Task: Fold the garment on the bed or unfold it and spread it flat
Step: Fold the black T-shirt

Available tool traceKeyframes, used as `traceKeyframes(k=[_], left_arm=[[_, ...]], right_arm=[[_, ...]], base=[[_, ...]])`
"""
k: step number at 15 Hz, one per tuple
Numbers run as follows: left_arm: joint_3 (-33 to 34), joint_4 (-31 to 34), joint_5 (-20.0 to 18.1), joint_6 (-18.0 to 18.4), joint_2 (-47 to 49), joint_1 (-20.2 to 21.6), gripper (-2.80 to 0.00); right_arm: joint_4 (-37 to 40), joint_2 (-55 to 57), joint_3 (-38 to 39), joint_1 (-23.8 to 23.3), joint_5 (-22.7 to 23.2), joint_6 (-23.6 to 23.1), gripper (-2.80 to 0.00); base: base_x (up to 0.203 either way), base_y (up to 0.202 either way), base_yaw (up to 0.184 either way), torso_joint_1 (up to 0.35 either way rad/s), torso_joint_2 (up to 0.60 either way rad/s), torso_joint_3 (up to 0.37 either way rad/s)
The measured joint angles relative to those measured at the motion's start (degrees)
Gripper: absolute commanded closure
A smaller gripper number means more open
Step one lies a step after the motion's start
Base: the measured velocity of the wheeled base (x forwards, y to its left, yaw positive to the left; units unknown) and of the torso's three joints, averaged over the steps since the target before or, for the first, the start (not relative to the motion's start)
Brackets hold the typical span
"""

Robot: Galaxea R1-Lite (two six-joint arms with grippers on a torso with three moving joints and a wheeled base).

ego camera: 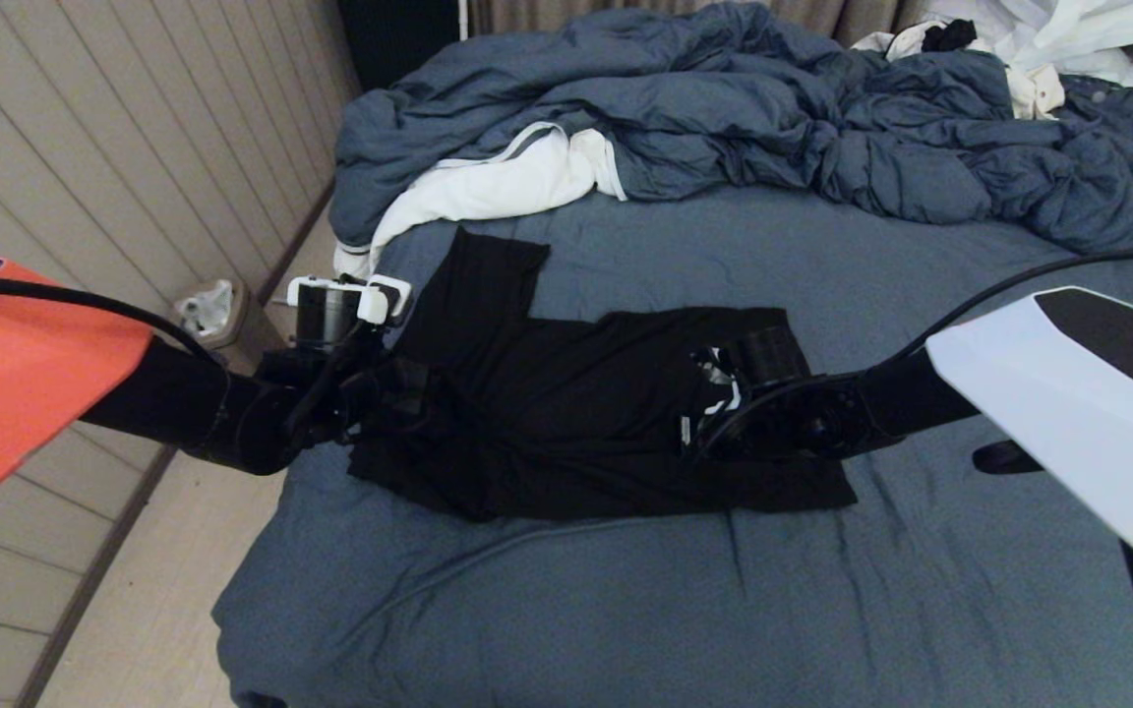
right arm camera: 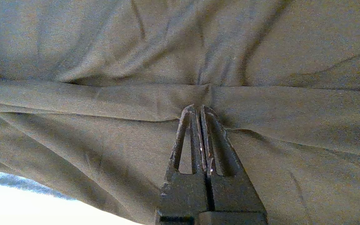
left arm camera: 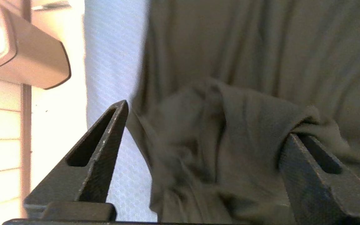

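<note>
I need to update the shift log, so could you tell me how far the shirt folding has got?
Partly done: the black T-shirt lies doubled on the bed, one sleeve sticking out. In hand: the right gripper pinches a fold, jaws shut; the left gripper stands open at the shirt's edge. Left: tucking the sleeve, further folds.

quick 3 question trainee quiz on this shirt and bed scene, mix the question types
1. True or false: the left end effector is open at the T-shirt's edge.
2. The right end effector is: A) open above the sheet B) shut on a T-shirt fold C) holding the duvet
3. Fill in: the white cloth lies partly under the ____.

Key
1. True; its fingers stand wide apart.
2. B
3. duvet, at the far end of the bed.
</note>
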Motion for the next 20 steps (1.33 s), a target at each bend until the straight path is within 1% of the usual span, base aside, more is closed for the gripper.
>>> traceKeyframes(k=[2,4,7,10,15,18,19,20], left_arm=[[-0.48,0.05,-0.75,1.97,1.26,-0.09,-2.80],[-1.81,-0.15,-0.68,2.10,2.46,-0.13,-2.80],[-4.25,-0.61,0.28,1.25,3.36,-0.18,-2.80],[-7.05,-0.48,2.38,-0.85,3.66,-0.18,-2.80],[-7.03,-0.20,3.51,-0.98,4.11,-0.51,-2.80],[-6.80,3.31,2.92,-1.41,3.68,-0.95,-2.80],[-6.86,5.18,2.13,-2.21,3.24,-1.25,-2.80],[-7.22,7.81,0.51,-3.87,2.81,-1.49,-2.80]], right_arm=[[0.00,0.01,-0.02,-0.06,-0.02,0.01,0.00],[-0.01,0.11,-0.16,-0.11,-0.02,0.01,0.00],[-0.01,0.12,-0.17,-0.15,-0.02,0.01,0.00],[0.00,-0.04,-0.02,-0.11,-0.03,0.00,0.00],[-0.01,-0.74,0.15,-0.02,-0.04,0.00,0.00],[-0.01,-0.88,0.17,-0.04,-0.02,0.01,0.00],[-0.01,-0.90,0.17,-0.02,-0.02,0.00,0.00],[-0.01,-0.94,0.17,0.00,-0.02,0.00,0.00]], base=[[0.000,0.000,0.000,0.000,0.00,0.000],[0.000,0.000,0.000,0.000,0.00,0.000],[0.000,0.000,0.000,0.000,0.00,0.000],[0.000,0.000,0.000,0.000,0.00,0.000],[0.000,0.000,0.000,0.000,0.00,0.000],[0.000,0.000,0.000,0.000,0.00,0.000],[0.000,0.000,0.000,0.000,0.00,0.000],[0.000,0.000,0.000,0.000,0.00,0.000]])
